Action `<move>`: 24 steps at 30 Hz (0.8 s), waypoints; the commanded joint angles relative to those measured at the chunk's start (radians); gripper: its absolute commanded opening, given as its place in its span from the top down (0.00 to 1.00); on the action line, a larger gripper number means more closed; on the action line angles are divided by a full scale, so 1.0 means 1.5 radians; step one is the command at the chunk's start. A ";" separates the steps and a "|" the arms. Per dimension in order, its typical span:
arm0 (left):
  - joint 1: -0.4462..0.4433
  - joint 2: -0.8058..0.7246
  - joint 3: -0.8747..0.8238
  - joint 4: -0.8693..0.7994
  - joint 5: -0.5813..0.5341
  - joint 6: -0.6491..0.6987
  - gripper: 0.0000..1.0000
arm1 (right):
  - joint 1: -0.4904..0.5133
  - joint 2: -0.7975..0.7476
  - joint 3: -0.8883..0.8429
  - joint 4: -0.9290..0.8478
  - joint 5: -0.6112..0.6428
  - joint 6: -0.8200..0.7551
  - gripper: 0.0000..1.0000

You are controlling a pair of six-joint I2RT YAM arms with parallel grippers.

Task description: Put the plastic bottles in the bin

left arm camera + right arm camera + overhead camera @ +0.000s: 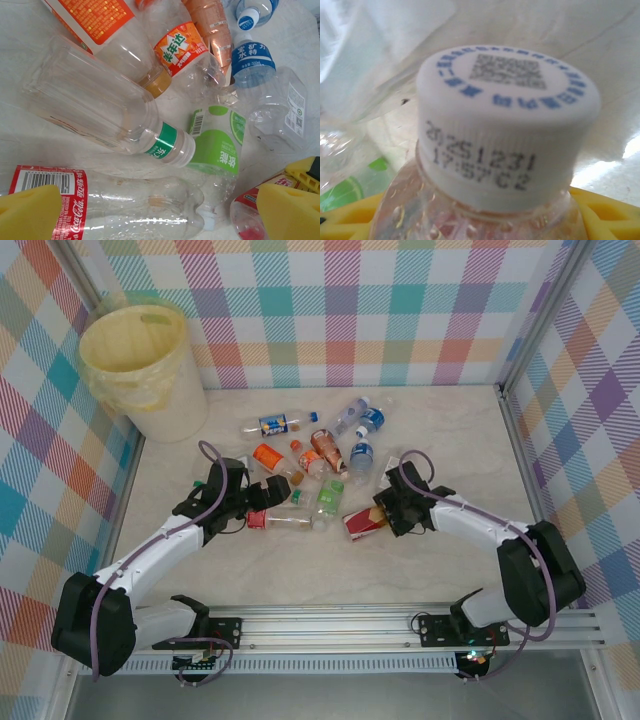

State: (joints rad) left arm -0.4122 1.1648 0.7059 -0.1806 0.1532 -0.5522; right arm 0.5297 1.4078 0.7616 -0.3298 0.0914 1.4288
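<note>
Several plastic bottles lie in a loose heap mid-table, among them a green-labelled one (329,497) and blue-labelled ones (362,455). The pale-yellow bin (135,355) stands in the far left corner. My left gripper (266,506) is open at the heap's left edge. Its yellow fingertips (30,212) are well above a clear Coca-Cola bottle (125,205) lying on its side. My right gripper (384,514) is shut on a red-labelled bottle (362,523). That bottle's white cap (505,125) sits very close in the right wrist view, with yellow fingers (610,210) against both sides of its shoulder.
Under the left wrist lie a green-banded clear bottle (105,107), orange-labelled bottles (180,47) and a square clear one (282,112). Plaid walls close the back and sides. A metal rail (340,625) runs along the near edge. Bare tabletop lies right of the heap.
</note>
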 commanded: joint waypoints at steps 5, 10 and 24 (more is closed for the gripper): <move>-0.009 0.014 0.040 0.049 0.089 0.050 0.00 | 0.031 -0.058 0.063 0.084 0.043 -0.170 0.46; -0.009 0.026 0.080 0.050 0.191 0.104 0.00 | 0.032 -0.068 0.095 0.150 0.036 -0.243 0.48; -0.036 0.107 0.252 -0.098 0.340 0.311 0.00 | 0.040 0.017 0.257 0.232 -0.094 -0.366 0.49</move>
State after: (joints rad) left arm -0.4477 1.2934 1.0344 -0.2604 0.6018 -0.1806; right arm 0.5789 1.4071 1.1019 -0.0280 0.0319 0.9325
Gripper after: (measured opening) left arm 0.997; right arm 0.626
